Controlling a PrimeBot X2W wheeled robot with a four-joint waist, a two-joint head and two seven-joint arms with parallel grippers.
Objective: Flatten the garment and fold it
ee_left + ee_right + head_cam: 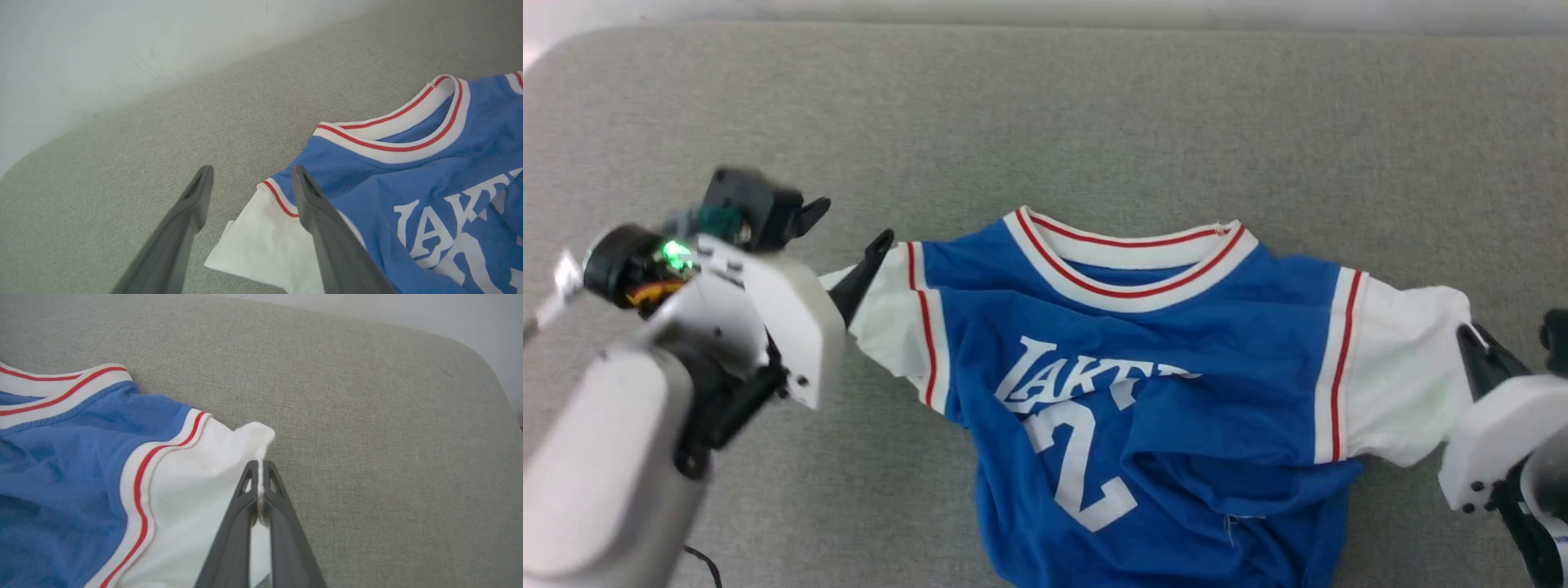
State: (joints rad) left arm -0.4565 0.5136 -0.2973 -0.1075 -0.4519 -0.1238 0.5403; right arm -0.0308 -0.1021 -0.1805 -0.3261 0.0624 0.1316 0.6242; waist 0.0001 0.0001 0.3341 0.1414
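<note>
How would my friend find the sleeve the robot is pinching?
On the grey fabric surface lies a royal-blue jersey T-shirt with white lettering. Look at its white short sleeve on the robot's right, beyond the red stripe. Unlike the other white sleeve, lying loose by the open left gripper, its edge is pinched in the shut right gripper.

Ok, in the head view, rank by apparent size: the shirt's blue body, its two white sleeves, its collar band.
1. Largest: blue body.
2. Next: sleeve on the robot's right.
3. Unsure: sleeve on the robot's left and collar band look too alike to rank.
</note>
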